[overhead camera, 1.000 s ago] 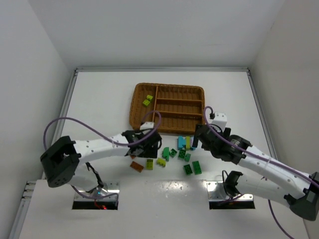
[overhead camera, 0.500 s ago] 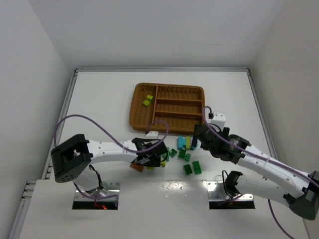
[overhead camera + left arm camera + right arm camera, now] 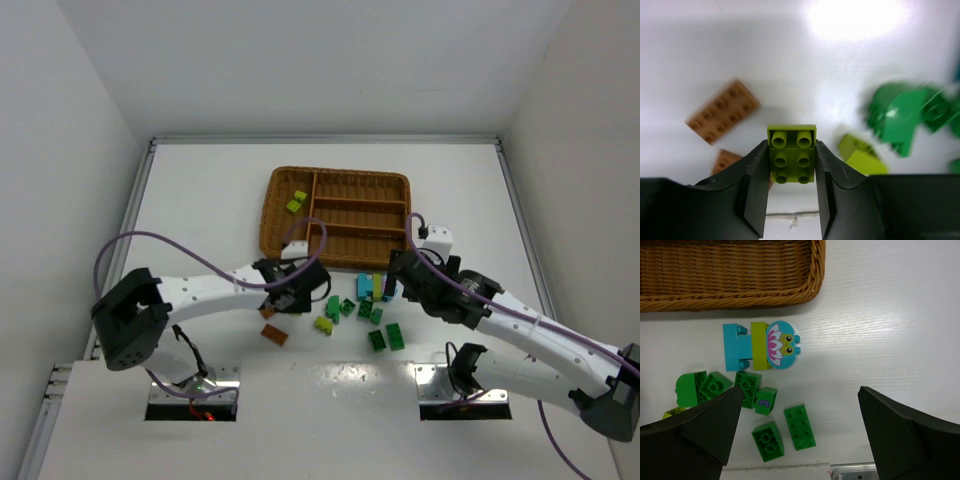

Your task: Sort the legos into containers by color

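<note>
My left gripper is shut on a lime-yellow lego, held studs-up between the two fingers above the table. Below it lie two orange-brown legos, another lime one and dark green ones. The wicker tray holds two lime legos in its wide left section. My right gripper stands open above the green legos, near a cyan and lime cluster, touching nothing.
Loose legos lie in a patch between the two arms: orange-brown, lime, green, cyan. The tray's near rim runs just beyond them. White walls enclose the table.
My left gripper came down on a lime-yellow lego by the orange-brown one, shut on it, and has drawn back toward the tray with it. The right arm has stayed still.
</note>
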Robot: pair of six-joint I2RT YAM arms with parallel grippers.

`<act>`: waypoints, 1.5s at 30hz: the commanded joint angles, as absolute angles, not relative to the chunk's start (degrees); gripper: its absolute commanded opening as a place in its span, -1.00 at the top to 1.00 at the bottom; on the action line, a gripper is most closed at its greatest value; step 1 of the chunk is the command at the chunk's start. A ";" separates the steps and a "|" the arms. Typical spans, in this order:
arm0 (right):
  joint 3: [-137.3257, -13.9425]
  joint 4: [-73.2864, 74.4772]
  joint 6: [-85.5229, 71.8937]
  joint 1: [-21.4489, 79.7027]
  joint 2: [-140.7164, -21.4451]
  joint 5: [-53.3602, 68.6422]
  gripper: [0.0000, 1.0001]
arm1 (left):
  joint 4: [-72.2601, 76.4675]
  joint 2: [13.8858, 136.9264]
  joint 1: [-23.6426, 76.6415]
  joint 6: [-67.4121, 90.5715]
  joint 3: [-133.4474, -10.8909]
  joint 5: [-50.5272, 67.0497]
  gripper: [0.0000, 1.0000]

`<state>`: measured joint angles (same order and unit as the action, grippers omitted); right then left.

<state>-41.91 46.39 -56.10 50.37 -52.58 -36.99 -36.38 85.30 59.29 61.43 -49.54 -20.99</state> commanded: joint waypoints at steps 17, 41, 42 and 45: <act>-44.21 48.86 -56.42 51.06 -50.63 -36.39 -1.00 | -35.68 107.05 30.49 39.12 -89.64 -21.26 -0.68; -41.92 46.05 -56.43 51.06 -52.29 -35.86 -1.00 | -26.28 88.49 67.41 48.17 -49.31 -18.90 -0.91; -42.53 46.05 -56.43 51.06 -52.29 -35.34 -1.00 | -25.76 88.51 68.11 47.64 -50.09 -18.90 -0.88; -42.54 46.05 -56.43 51.06 -52.29 -35.33 -1.00 | -24.09 89.12 69.87 45.54 -50.10 -17.76 -0.88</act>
<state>-41.95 47.55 -56.16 50.76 -52.12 -35.51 -27.44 88.99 67.81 47.18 -48.25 -18.35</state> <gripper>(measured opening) 0.996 0.942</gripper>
